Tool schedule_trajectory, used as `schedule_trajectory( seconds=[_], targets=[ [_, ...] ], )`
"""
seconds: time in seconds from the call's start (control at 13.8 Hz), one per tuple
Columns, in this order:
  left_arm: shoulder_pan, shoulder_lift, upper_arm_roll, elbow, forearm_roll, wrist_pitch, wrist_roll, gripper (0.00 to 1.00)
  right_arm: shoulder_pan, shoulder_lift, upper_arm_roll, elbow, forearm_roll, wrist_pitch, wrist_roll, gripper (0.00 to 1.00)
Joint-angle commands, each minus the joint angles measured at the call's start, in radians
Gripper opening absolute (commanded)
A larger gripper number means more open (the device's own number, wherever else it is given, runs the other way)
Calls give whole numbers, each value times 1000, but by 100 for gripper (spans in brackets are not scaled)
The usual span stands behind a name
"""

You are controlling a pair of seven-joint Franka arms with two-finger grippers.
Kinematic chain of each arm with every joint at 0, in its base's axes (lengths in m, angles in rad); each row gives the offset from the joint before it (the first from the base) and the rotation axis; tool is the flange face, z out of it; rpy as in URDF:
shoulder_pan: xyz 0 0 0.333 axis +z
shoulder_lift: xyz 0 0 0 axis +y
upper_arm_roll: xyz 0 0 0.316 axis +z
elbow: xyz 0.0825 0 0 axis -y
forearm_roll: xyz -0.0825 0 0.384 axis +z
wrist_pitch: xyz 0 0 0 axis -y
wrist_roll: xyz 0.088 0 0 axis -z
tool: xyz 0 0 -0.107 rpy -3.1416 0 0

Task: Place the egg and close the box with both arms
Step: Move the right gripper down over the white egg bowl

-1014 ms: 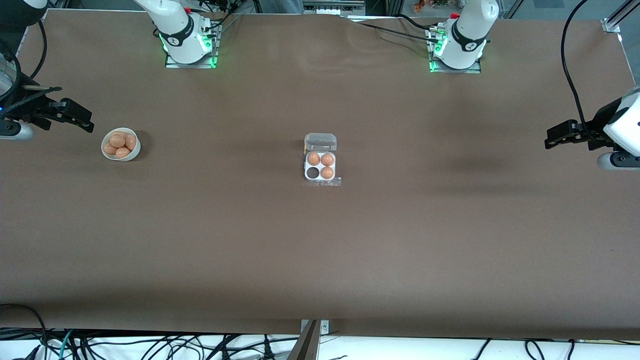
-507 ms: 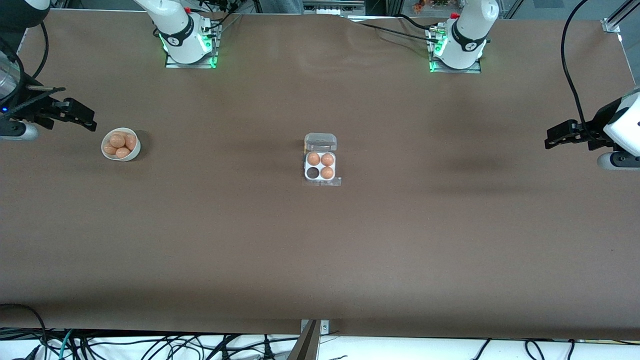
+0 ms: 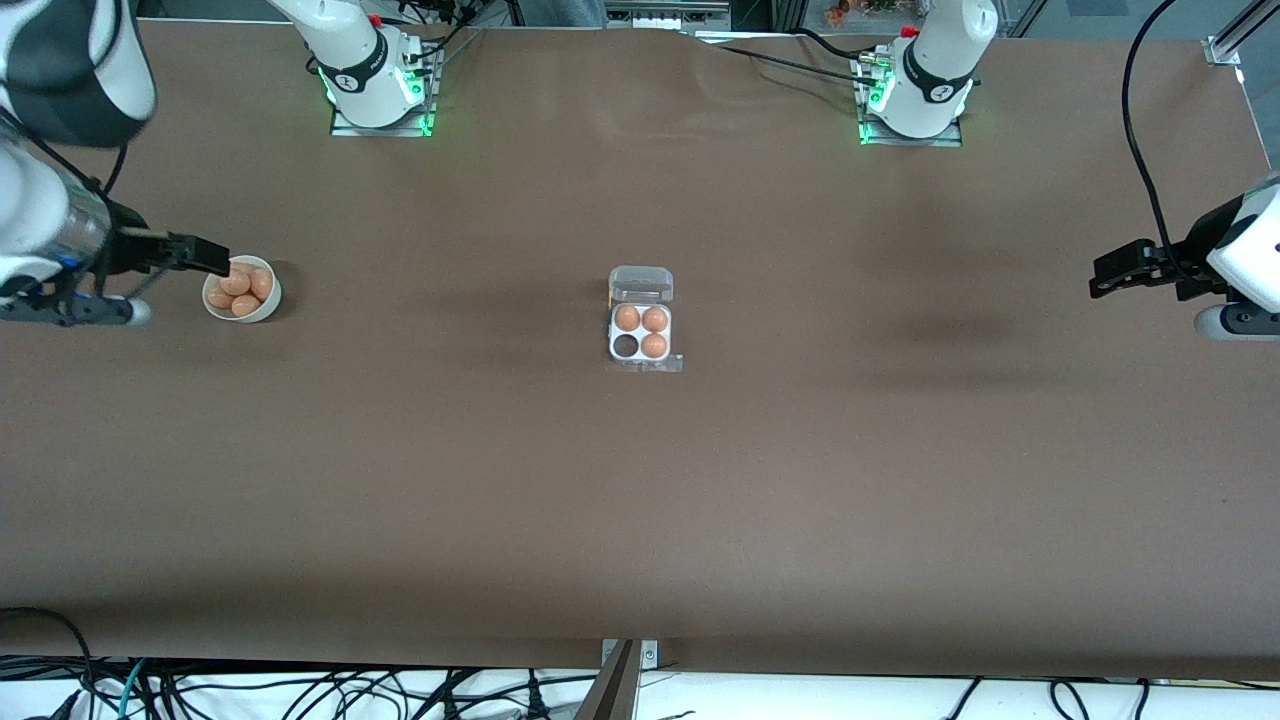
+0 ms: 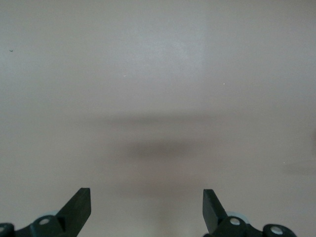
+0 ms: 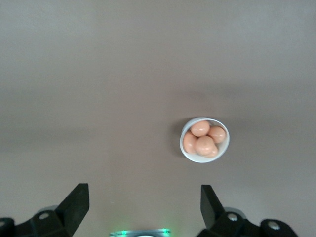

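brown covering spreads over the whole bench [image 3: 640, 520], with loose black cables [image 3: 300, 690] hanging along the edge nearest the front camera. at the middle sits the box [image 3: 640, 345], its clear lid [image 3: 641, 284] swung open and lying flat on the side toward the arm bases. 3 of its 4 cells hold eggs [image 3: 641, 320]; the cell nearest the front camera, toward the right arm's end, is dark and empty. toward the right arm's end of the bench stands a white bowl [image 3: 267, 300] holding 5 orange-brown eggs, any of them the egg [image 3: 246, 305] for the task. the right tool [image 3: 215, 262] hangs over the bowl's rim with its fingers spread wide, gripping nothing; in the right wrist view the bowl [image 5: 220, 152] lies ahead of the 2 black fingertips [image 5: 76, 202]. the left tool [image 3: 1105, 277] waits over bare bench at the left arm's end, well apart from the box, fingers [image 4: 79, 207] wide apart and empty. nothing lies between bowl and box.
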Motion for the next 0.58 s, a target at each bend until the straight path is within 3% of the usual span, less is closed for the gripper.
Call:
schedule_trajectory(
  seconds=[0.0, 0.22, 0.51],
  targets=[
    [1, 1, -4, 19, 17, -19, 10, 100, -3, 38, 4, -74, -71, 51, 10, 100],
    [1, 1, -4, 19, 17, -19, 10, 100, -4, 2, -9, -253, -99, 231, 10, 100],
    [1, 1, -3, 19, 17, -19, 10, 100, -4, -73, -68, -551, -155, 568, 4, 100]
  ],
)
